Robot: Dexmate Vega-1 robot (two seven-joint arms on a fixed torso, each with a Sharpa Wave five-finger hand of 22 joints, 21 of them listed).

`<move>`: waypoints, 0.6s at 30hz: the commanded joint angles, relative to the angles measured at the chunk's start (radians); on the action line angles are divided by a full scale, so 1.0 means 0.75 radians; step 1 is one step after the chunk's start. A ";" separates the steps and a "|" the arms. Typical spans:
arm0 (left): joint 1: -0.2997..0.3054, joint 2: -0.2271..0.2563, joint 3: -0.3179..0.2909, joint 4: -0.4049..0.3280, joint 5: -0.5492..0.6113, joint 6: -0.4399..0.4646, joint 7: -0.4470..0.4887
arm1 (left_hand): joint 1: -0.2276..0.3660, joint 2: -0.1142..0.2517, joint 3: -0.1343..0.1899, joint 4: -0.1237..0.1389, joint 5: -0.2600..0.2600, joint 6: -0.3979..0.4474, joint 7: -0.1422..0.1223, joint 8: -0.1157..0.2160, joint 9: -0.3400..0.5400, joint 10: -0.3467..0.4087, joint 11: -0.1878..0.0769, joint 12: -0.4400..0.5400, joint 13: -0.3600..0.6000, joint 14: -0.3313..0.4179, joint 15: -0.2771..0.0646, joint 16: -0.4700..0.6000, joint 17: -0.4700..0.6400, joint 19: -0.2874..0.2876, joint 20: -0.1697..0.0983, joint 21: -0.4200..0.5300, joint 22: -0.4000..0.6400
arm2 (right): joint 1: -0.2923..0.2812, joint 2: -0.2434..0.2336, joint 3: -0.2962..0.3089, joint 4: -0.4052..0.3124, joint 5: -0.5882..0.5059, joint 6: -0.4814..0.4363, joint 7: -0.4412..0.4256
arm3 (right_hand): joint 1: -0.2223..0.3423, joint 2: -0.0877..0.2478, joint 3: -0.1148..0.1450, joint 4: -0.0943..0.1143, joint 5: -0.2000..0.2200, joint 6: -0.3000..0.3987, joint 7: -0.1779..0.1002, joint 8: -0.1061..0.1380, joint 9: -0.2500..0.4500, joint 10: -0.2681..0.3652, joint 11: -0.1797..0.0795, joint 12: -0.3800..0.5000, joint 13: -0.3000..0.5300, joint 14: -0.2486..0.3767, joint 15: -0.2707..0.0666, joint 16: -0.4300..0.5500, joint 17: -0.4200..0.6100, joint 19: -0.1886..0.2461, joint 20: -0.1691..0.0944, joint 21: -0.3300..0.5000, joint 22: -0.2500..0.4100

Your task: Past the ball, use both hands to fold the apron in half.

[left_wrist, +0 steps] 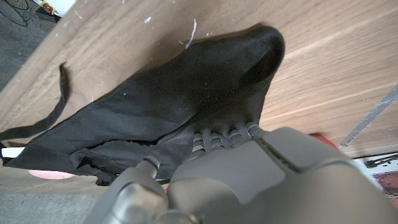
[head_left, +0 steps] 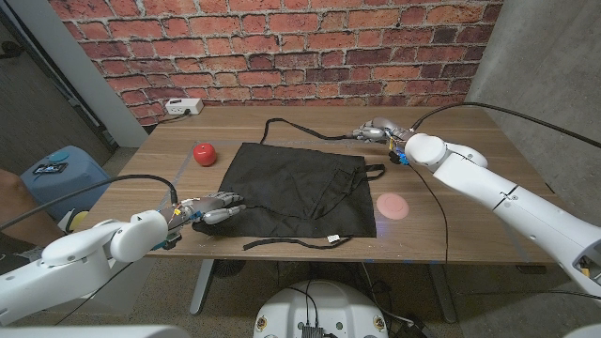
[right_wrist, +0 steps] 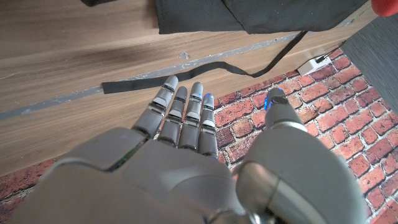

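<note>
Two hands, opposite apron (head_left: pixel 299 192) corners. My left hand (head_left: pixel 214 210) has fingers under near-left corner, cloth lifted, not gripped. Right hand (head_left: pixel 377 130) spread, holding nothing, hovers past far-right corner by strap (head_left: pixel 305 131). Apron spread mid-table, red ball (head_left: pixel 204 153) just left. Right needs to reach in.

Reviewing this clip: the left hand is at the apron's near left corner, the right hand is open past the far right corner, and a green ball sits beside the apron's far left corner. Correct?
Not quite: the ball is red, not green, as the head view shows. The rest stands: left hand at the apron's near left corner, right hand open past the far right corner.
</note>
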 commanded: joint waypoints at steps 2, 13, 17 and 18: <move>0.013 0.013 -0.002 -0.003 -0.013 -0.007 0.009 | 0.001 0.017 -0.008 0.001 0.009 0.008 -0.005 -0.002 0.002 0.007 0.000 0.004 0.001 -0.085 0.000 0.009 0.006 -0.248 -0.007 0.011 0.007 | 0.076 -0.010 -0.083 0.007 -0.067 -0.124 0.072 | 0.027 -0.004 0.003 0.013 0.010 0.027 -0.004 0.004 0.005 0.031 -0.010 0.018 0.010 0.030 -0.011 0.000 0.007 0.014 0.004 -0.004 0.003; 0.038 0.012 -0.031 -0.004 -0.006 -0.020 0.003 | 0.002 0.021 -0.018 0.001 0.011 0.010 -0.006 -0.003 0.002 0.008 -0.002 0.003 0.001 -0.082 -0.001 0.009 0.005 -0.244 -0.008 0.012 0.007 | 0.114 -0.014 -0.148 0.007 -0.152 -0.197 0.099 | 0.035 -0.009 -0.005 0.024 0.014 0.045 -0.004 0.002 0.006 0.046 -0.014 0.037 0.025 0.044 -0.025 0.001 0.014 0.012 0.003 -0.007 0.004; 0.038 0.008 -0.030 -0.007 0.002 -0.022 0.002 | 0.003 0.022 -0.022 0.001 0.011 0.014 -0.005 -0.002 0.002 0.011 -0.003 0.003 0.001 -0.078 -0.002 0.010 0.005 -0.242 -0.008 0.013 0.007 | 0.126 -0.013 -0.162 0.019 -0.171 -0.210 0.111 | 0.036 -0.010 -0.009 0.029 0.015 0.052 -0.004 0.001 0.007 0.057 -0.016 0.048 0.033 0.055 -0.032 0.004 0.018 0.009 0.003 -0.008 0.004; 0.038 0.007 -0.030 -0.008 0.003 -0.022 0.001 | 0.003 0.023 -0.023 0.001 0.011 0.016 -0.004 -0.001 0.002 0.011 -0.003 0.003 0.001 -0.078 -0.001 0.010 0.005 -0.242 -0.008 0.013 0.007 | 0.129 -0.012 -0.166 0.025 -0.176 -0.211 0.115 | 0.037 -0.010 -0.010 0.030 0.016 0.054 -0.003 0.001 0.007 0.058 -0.018 0.049 0.034 0.058 -0.032 0.005 0.019 0.009 0.003 -0.009 0.004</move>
